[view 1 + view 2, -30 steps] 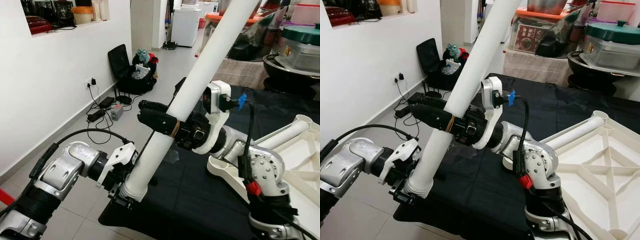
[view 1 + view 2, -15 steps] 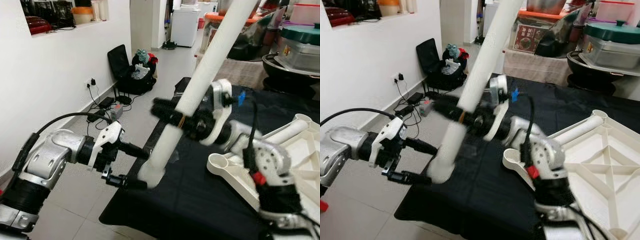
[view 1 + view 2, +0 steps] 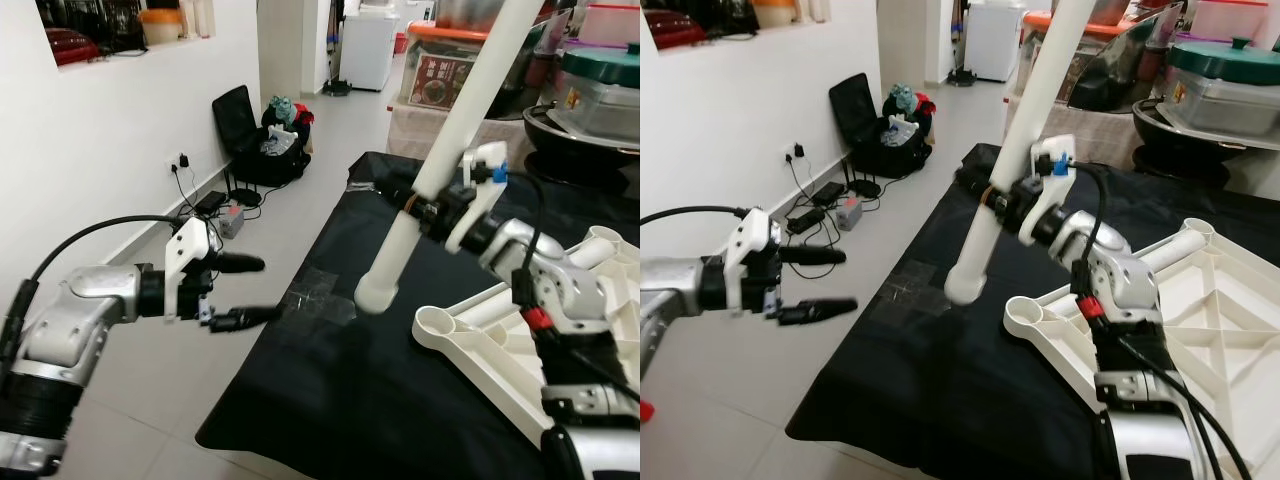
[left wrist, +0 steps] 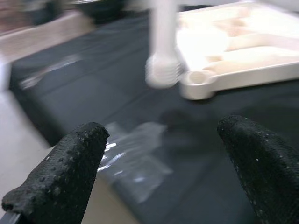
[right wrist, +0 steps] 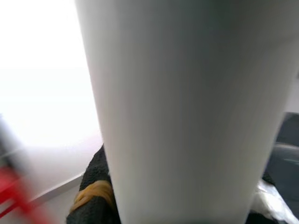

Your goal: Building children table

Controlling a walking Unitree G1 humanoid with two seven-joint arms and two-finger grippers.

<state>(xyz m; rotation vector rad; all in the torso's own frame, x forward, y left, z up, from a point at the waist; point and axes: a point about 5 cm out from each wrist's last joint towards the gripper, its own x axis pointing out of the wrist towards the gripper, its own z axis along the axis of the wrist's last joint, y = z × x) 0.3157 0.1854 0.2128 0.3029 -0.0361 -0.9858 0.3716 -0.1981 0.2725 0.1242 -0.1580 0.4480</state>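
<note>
The top of the white table leg [image 3: 440, 160] runs out of frame, so no telling how long it is. In the right wrist view the leg is just a pale blur up close, with a bit of black finger and a yellowish band peeking out from behind it. The right tool [image 3: 428, 205] is clamped around the leg partway up, holding it tilted, with the ribbed lower end hanging in the air above the black worktop [image 3: 400, 400], just short of the round corner socket of the white table frame [image 3: 470, 335]. The frame lies upside down on the worktop and its far side is cut off at the picture's edge.

The left tool [image 3: 243, 288] is off the worktop's near-left edge, over the floor, fingers spread apart and gripping nothing. Between it and the leg's lower end there's open air. A crinkly clear plastic bit [image 3: 320, 300] sits on the worktop near that edge; hard to say what it is. Beyond the worktop, toward the wall, the floor has cables and a black bag [image 3: 262, 140].
</note>
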